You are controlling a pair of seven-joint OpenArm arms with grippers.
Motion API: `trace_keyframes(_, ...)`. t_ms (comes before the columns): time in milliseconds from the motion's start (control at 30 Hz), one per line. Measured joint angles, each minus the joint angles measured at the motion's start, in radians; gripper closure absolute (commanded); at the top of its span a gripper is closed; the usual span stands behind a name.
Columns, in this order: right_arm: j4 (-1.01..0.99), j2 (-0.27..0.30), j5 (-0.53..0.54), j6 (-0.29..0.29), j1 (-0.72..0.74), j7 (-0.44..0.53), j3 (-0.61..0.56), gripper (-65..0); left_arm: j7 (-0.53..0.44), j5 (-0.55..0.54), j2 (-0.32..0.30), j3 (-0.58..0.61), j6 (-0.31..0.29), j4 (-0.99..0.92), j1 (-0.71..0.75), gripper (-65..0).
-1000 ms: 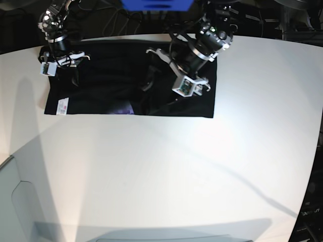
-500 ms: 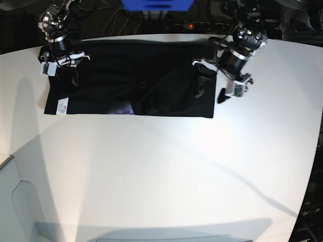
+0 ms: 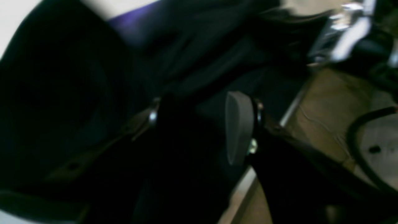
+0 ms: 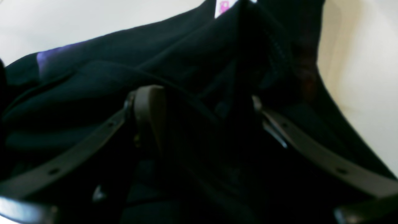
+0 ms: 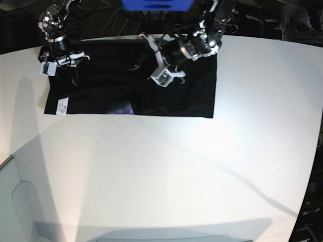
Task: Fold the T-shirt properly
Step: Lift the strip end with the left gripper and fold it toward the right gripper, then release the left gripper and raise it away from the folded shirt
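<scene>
Toward twelve o'clock on the white table (image 5: 166,171), the T-shirt (image 5: 101,96) lies spread as a wide black rectangle, with a small label (image 5: 62,106) near its eight o'clock corner and a scrap of purple print (image 5: 123,108) at its near edge. Over the cloth's ten o'clock corner the right gripper (image 5: 61,61) hangs with its jaws standing wide apart, black fabric bunched between them in the wrist view, though a grasp cannot be told. Above the shirt's far edge near one o'clock the left gripper (image 5: 151,58) reaches in, its grey pad (image 3: 238,127) parted from the other finger with dark cloth in the gap, and I cannot tell whether it grips.
</scene>
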Motion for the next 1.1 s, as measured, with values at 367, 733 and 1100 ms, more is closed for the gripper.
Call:
trace_keyframes(367, 0.067, -0.012, -0.032, 0.000, -0.009, -0.058, 0.003, -34.8, -0.016, -0.013, 0.007, -0.251, 0.004, 0.043, 0.012, -33.1)
trace_keyframes(733, 0.224, -0.031, -0.058, -0.005, -0.026, -0.103, 0.005, -34.8, 0.000, -0.159, 0.041, -0.308, 0.014, -0.067, -0.096, -33.1)
trace_keyframes(1100, 0.279, -0.033, -0.069, -0.005, -0.011, -0.115, 0.105, -35.5, -0.010, -0.164, 0.043, -0.068, 0.131, -0.317, -0.251, -33.1)
